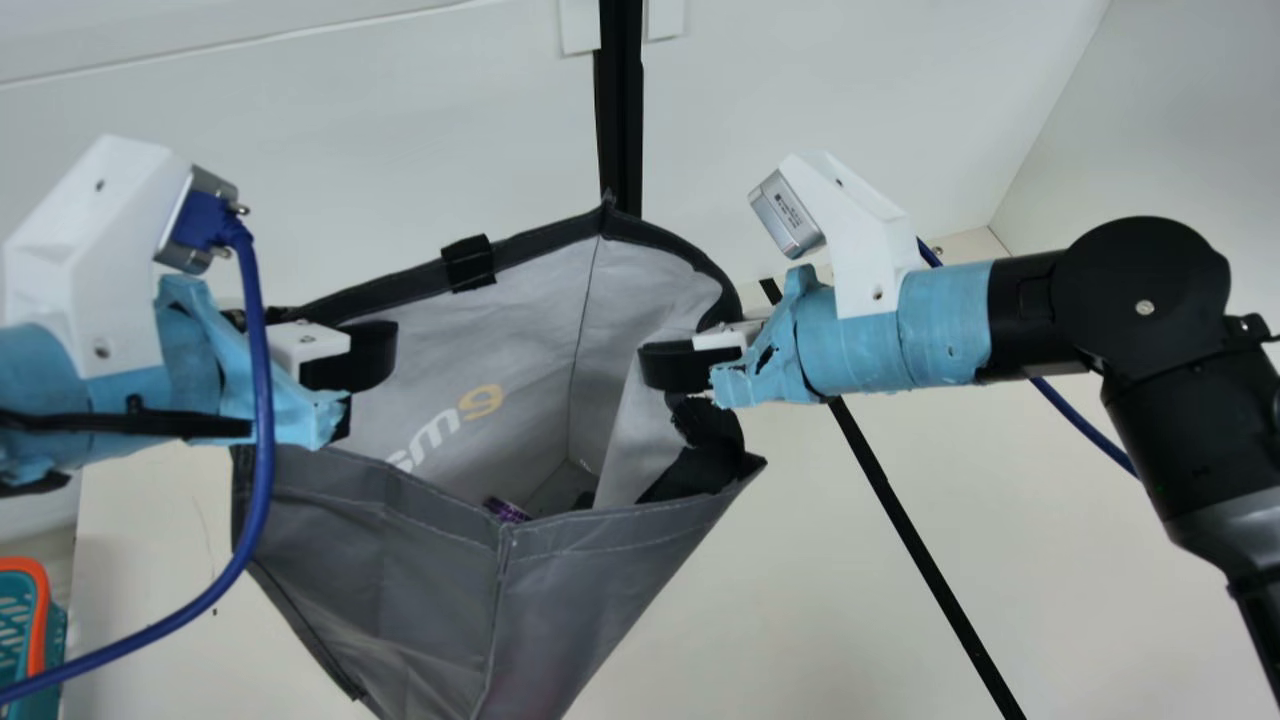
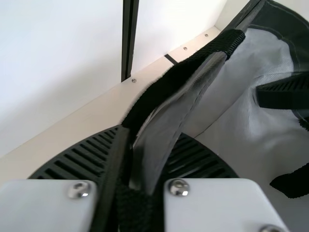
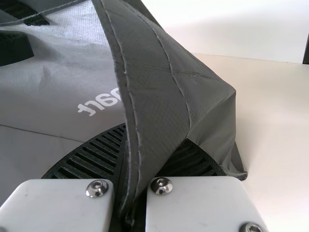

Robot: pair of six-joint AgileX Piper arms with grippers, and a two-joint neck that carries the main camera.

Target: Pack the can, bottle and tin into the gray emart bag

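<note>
Left fingers (image 1: 366,362), partly open, let go of the gray bag's rim, and right fingers (image 1: 672,368), nearly closed, grip its opposite side.

The gray emart bag (image 1: 400,560) is held mouth-open by the right gripper. Its rim sits loose at the view's left between the left gripper's fingers and is gripped at the right by the right gripper (image 1: 690,368). A small purple item (image 1: 507,510) is partly exposed inside, near the bottom. A teal basket with an orange rim (image 1: 40,600) is located at the lower left. A black post (image 1: 621,110) is positioned behind the bag.
</note>
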